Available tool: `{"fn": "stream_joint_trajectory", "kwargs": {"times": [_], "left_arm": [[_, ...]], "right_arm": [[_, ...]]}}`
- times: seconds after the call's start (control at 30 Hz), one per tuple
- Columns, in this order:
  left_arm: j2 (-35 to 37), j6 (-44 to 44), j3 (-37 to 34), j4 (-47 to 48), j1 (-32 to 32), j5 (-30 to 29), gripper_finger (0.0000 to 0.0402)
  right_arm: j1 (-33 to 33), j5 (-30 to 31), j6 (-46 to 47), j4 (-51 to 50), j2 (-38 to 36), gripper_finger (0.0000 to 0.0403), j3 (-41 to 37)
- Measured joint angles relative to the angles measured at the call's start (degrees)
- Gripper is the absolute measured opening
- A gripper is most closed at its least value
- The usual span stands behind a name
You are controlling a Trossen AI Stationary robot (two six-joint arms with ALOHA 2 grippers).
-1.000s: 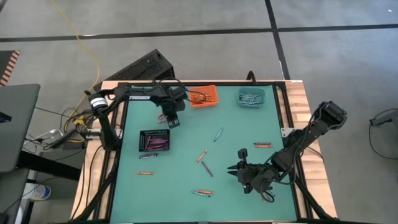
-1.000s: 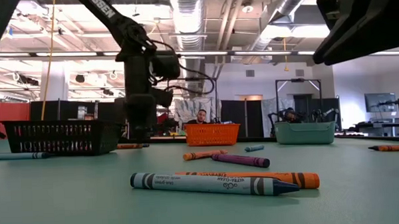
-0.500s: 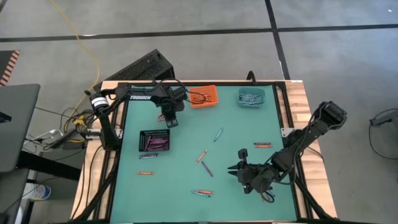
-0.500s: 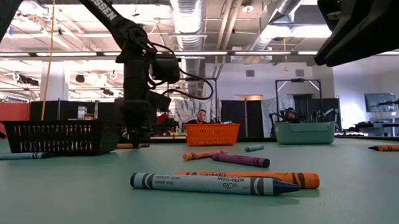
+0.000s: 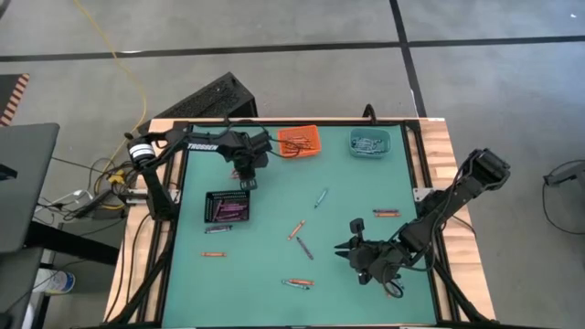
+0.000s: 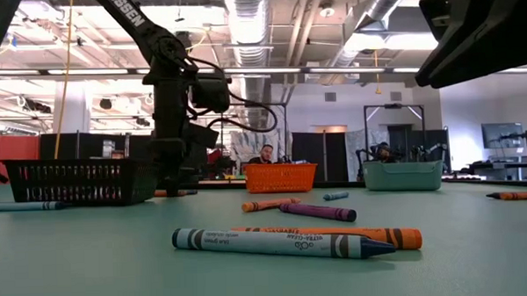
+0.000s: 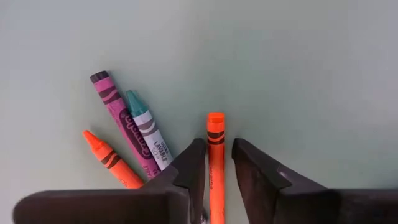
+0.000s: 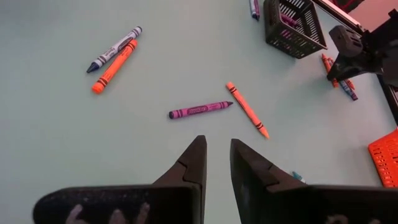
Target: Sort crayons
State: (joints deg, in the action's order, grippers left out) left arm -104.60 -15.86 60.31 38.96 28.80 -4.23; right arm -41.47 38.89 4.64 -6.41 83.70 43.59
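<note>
While the right hand (image 5: 340,249) idles with fingers slightly parted over the bench (image 5: 356,196), the left hand (image 7: 216,163) pinches an orange crayon (image 7: 216,155) beside the black bin (image 5: 228,207).

Overhead, table-level and two wrist views.

Orange, teal and purple crayons (image 5: 298,230) lie flat, scattered across the green table.

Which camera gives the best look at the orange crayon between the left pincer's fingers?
The left wrist view: the orange crayon fills the gap in the left pincer, beside three loose crayons. The high view shows only that pincer above the black bin, the low view its arm, the right wrist view distant specks.
</note>
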Motion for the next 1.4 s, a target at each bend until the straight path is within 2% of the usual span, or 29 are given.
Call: {"fn": "stream_joint_trajectory", "kwargs": {"times": [0.2, 0.3, 0.43, 0.77, 0.9, 1.07, 1.4], "left_arm": [[0.0, 0.0, 0.0, -1.4, 0.0, 0.5, 0.0011], [-0.1, 0.1, 0.5, -1.9, 0.0, 0.6, 0.0012], [-0.5, 0.5, 4.6, -0.2, -0.9, 1.7, 0.0012], [-0.2, -0.9, 21.0, -9.6, -3.2, 2.6, 0.0012], [-0.9, -2.0, 24.5, -13.7, -3.3, 3.2, 0.0012], [-5.6, -2.5, 28.7, -17.2, -3.0, 5.3, 0.0012], [-16.4, -6.8, 39.5, -9.9, -2.9, 0.9, 0.0012]], "right_arm": [[0.0, 0.0, 0.0, 0.0, 0.0, 0.0069, 0.0], [0.0, 0.0, 0.0, 0.0, 0.0, 0.0069, 0.0], [0.0, 0.0, -0.1, 0.0, 0.0, 0.0069, 0.0], [0.0, 0.0, -0.1, 0.0, 0.0, 0.0069, 0.0], [0.0, 0.0, -0.1, 0.0, 0.0, 0.0069, 0.0], [0.0, 0.0, -0.1, -0.1, 0.0, 0.0069, 0.0], [0.0, -0.1, -0.1, -1.5, 0.0, 0.0069, 0.0]]}}
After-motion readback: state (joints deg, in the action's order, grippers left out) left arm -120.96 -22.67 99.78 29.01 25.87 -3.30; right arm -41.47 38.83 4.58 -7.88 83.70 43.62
